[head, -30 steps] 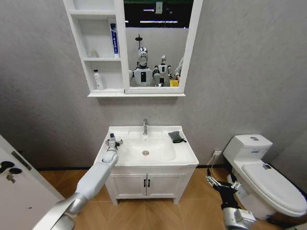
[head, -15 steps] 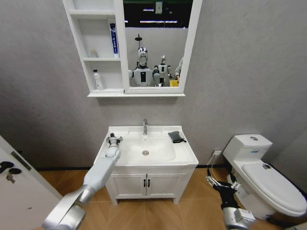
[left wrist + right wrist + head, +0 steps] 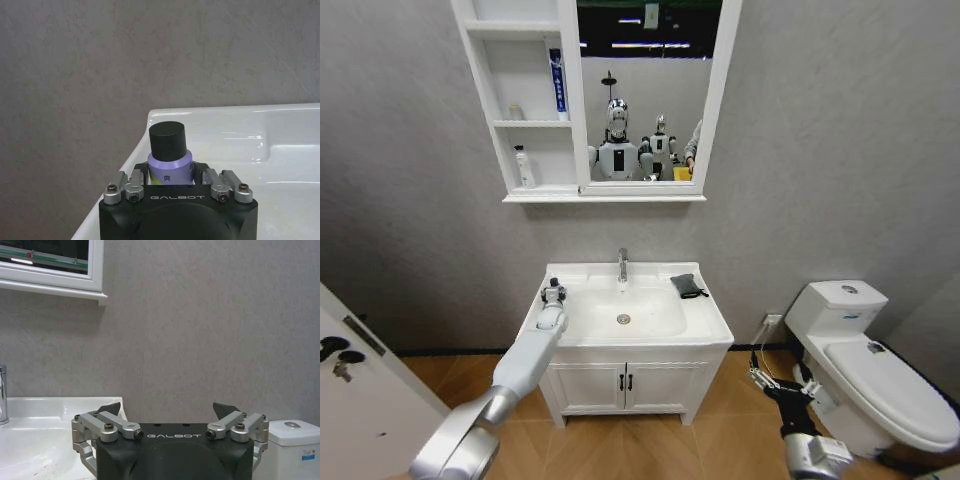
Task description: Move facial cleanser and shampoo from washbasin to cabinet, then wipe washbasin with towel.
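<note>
Gripping the bottle (image 3: 170, 162) just below its black cap (image 3: 167, 140), my left gripper (image 3: 171, 181) has closed on the purple neck at the washbasin's (image 3: 710, 322) left rim. It looks like light, rigid, smooth plastic, so I judge the neck the surest hold. My right gripper (image 3: 168, 416) hangs low, jaws wide. Cabinet (image 3: 500, 160) niches already hold bottles; towel (image 3: 687, 285) lies right of the faucet.

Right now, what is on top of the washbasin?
On the washbasin: a faucet at the back, the towel at the back right, and a purple bottle at the left rim, between the left gripper fingers. The gripper covers the bottle's lower part.
</note>
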`<state>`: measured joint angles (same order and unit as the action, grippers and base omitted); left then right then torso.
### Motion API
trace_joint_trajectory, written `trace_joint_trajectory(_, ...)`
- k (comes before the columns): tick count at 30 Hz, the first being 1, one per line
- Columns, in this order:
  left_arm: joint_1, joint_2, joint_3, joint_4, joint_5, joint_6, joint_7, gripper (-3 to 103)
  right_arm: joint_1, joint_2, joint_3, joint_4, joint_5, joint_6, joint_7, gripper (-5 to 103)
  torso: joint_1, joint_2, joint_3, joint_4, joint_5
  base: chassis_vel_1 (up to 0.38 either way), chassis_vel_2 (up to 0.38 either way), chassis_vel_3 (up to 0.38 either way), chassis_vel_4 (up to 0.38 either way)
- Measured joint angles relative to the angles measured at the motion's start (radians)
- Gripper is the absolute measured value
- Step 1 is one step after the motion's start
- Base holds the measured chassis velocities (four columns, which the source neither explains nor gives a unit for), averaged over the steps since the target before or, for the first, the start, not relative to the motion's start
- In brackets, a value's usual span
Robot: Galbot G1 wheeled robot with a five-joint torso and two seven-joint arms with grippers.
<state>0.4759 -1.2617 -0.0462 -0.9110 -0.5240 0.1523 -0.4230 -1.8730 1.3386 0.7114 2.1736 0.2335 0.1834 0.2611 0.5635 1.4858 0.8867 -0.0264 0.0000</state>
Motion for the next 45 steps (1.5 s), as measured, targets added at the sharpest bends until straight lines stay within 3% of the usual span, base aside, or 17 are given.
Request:
trace_joint_trajectory(2,0.006,0.008,0.001,-0.012,-0.005,0.0,0.001,43,-0.002,0.0,0.0,0.002,0.0,0.0,0.0,100,0.0,0.0,0.0,0.0,-0.0001,0.0,0.0,0.0,0.0)
trace_joint_trajectory(9,0.038,0.062,0.022,-0.113,-0.051,0.011,-0.014,43,-0.003,0.0,0.0,0.006,-0.001,0.0,0.0,100,0.0,0.0,0.0,-0.0001,-0.0001,0.0,0.0,0.0,0.0)
trace_joint_trajectory(12,0.073,0.167,0.076,-0.278,-0.148,0.041,-0.061,43,0.001,-0.002,-0.005,0.007,0.001,0.001,0.0,100,0.0,0.0,0.0,0.0002,-0.0001,0.0,0.0,0.0,0.0)
trace_joint_trajectory(15,0.087,0.213,0.096,-0.369,-0.195,0.056,-0.083,43,0.003,-0.003,-0.011,0.0,0.004,0.0,0.0,100,0.0,0.0,0.0,0.0002,-0.0002,0.0,0.0,0.0,0.0)
trace_joint_trajectory(18,0.135,0.322,0.095,-0.597,-0.277,0.082,-0.11,43,-0.001,-0.018,-0.027,-0.005,0.002,-0.001,-0.001,100,0.0,0.0,0.0,-0.0003,0.0003,0.0,0.0,0.0,0.0)
trace_joint_trajectory(19,0.135,0.322,0.095,-0.597,-0.277,0.082,-0.11,43,-0.001,-0.018,-0.027,-0.005,0.002,-0.001,-0.001,100,0.0,0.0,0.0,-0.0003,0.0003,0.0,0.0,0.0,0.0)
trace_joint_trajectory(21,0.178,0.395,0.071,-0.703,-0.315,0.09,-0.116,43,-0.01,-0.025,-0.029,-0.002,0.0,-0.002,-0.001,100,0.0,0.0,0.0,-0.0001,-0.0003,0.0,0.0,0.0,0.0)
trace_joint_trajectory(25,0.207,0.444,0.055,-0.767,-0.33,0.093,-0.116,43,-0.015,-0.028,-0.027,-0.002,-0.003,0.0,-0.002,100,0.0,0.0,0.0,0.0001,0.0002,0.0,0.0,0.0,0.0)
trace_joint_trajectory(27,0.263,0.523,0.006,-0.898,-0.361,0.107,-0.116,43,-0.017,-0.026,-0.028,0.01,-0.008,0.0,-0.003,100,0.0,0.0,0.0,0.0002,-0.0001,0.0,0.0,0.0,0.0)
trace_joint_trajectory(37,0.355,0.68,-0.094,-1.137,-0.448,0.128,-0.136,43,-0.024,-0.01,-0.039,0.031,-0.037,0.002,-0.007,100,0.0,0.0,0.0,0.0,0.0,0.0,0.0,0.0,0.0)
trace_joint_trajectory(45,0.318,0.809,-0.155,-1.274,-0.566,0.154,-0.146,43,-0.017,0.0,-0.038,0.038,-0.045,0.002,-0.009,100,0.0,0.0,0.0,0.0,0.0,0.0,0.0,0.0,0.0)
